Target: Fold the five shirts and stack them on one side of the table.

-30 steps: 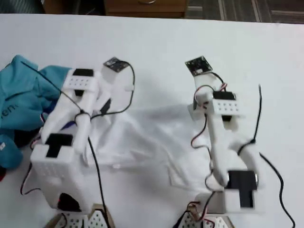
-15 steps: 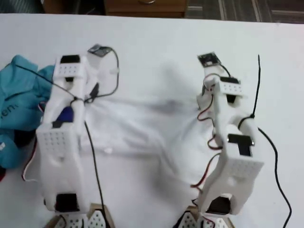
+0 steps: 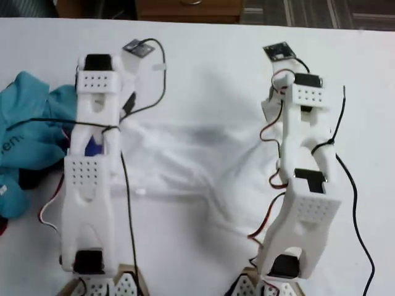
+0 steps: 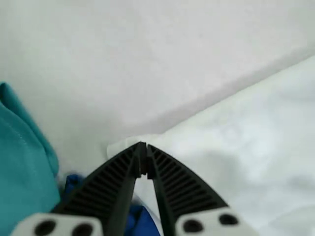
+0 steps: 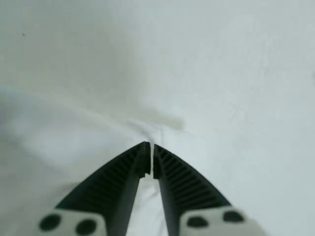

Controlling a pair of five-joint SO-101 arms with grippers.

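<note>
A white shirt (image 3: 197,157) lies spread across the table between my two arms. In the left wrist view my left gripper (image 4: 143,150) is shut on a corner of the white shirt (image 4: 236,147), beside a teal shirt (image 4: 22,172). My right gripper (image 5: 150,150) is shut on a pinched fold of the same white shirt (image 5: 59,137). From above, the left arm (image 3: 92,123) stretches along the shirt's left end. The right arm (image 3: 302,123) stretches along its right end. A heap of teal shirts (image 3: 31,132) sits at the table's left edge.
Dark blue cloth (image 4: 74,182) shows under the left gripper, next to the teal heap. The white table (image 3: 210,68) runs on beyond the shirt towards the far edge. Cables hang off both arms.
Both arms have stretched out towards the far side of the table, drawing the white shirt's far edge with them. The shirt now lies flatter and wider.
</note>
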